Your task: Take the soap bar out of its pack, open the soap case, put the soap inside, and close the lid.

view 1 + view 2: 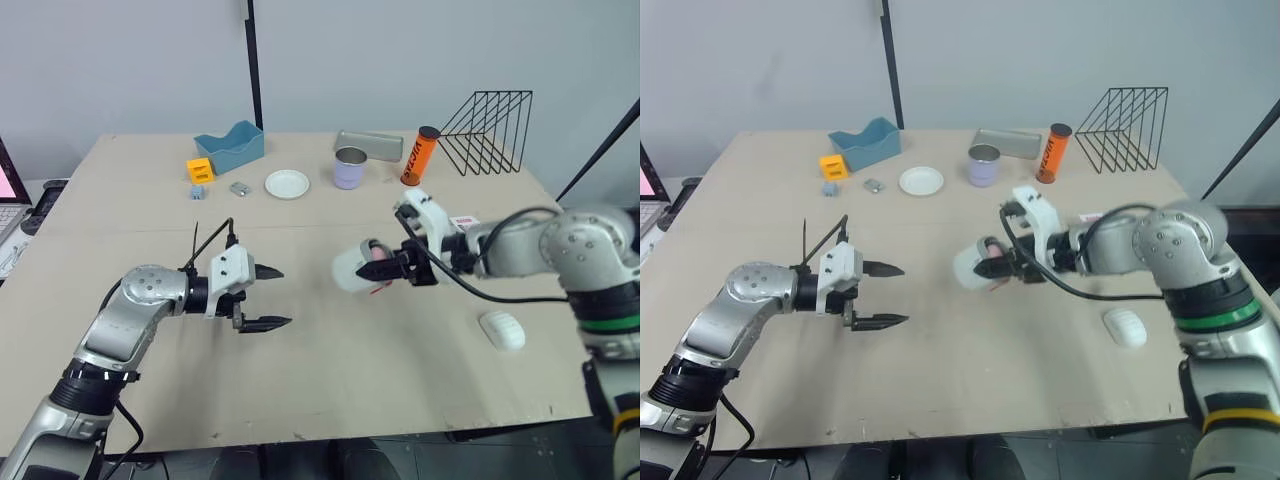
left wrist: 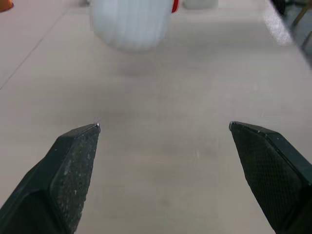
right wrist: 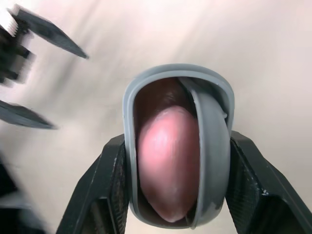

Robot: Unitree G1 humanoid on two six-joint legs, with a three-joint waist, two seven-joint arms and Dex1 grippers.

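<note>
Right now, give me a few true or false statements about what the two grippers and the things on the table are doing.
The right gripper is shut on the soap case. True.
The left gripper holds the pink soap. False: its jaws stand open and empty; the soap sits inside the case.
The orange tube lies on its side. False: it stands upright.
A white plate sits beside the purple cup. True.

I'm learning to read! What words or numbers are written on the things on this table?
Nothing reads clearly.
The orange tube: dark letters down its side, too small to read.
The small white pack: red print, too blurred to read.
</note>
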